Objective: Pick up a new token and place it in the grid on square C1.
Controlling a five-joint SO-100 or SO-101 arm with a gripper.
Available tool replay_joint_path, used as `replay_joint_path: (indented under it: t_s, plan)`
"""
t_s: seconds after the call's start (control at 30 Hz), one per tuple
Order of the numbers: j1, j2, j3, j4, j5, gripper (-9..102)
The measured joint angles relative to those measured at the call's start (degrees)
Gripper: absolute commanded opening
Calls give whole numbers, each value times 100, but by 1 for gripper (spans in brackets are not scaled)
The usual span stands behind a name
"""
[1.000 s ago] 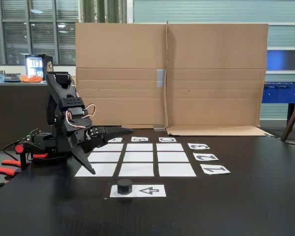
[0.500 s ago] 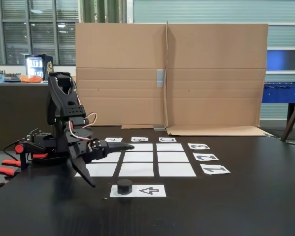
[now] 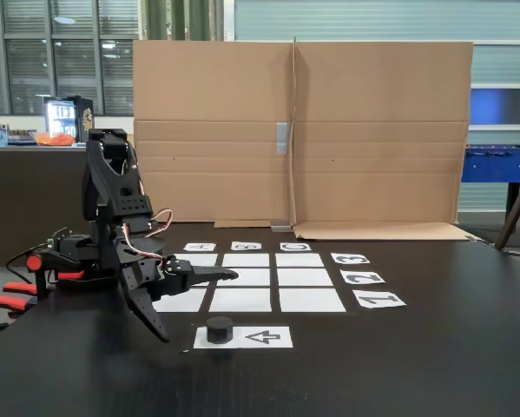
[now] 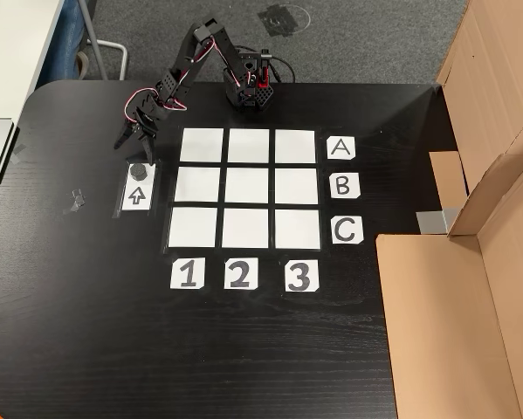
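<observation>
The black token (image 3: 219, 329) (image 4: 139, 170) sits on one end of a white paper strip printed with an arrow (image 3: 264, 337) (image 4: 136, 195), beside the grid (image 3: 246, 278) (image 4: 245, 187). Square C1 (image 3: 312, 300) (image 4: 194, 227) is bare white paper, the corner in line with labels C and 1. My gripper (image 3: 196, 306) (image 4: 134, 148) hangs low just behind and above the token. It is open wide, one finger pointing over the grid's edge and the other slanting down toward the table. Nothing is between the fingers.
The arm's base (image 4: 248, 87) stands at the table edge by row A. A tall cardboard wall (image 3: 303, 130) (image 4: 471, 262) lines the side beyond the letter labels. Number labels (image 4: 238, 275) lie along the grid's other side. Bare black tabletop (image 4: 78, 297) surrounds everything.
The arm has folded down and forward. The open gripper dropped from over the grid's near-left edge to just above the table, closer to the token. The token has not moved.
</observation>
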Motion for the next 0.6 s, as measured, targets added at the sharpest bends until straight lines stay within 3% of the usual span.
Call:
replay_joint_path:
  t_s: [0.6]
  plan:
    - [229, -510, -193, -1020, -686, 81]
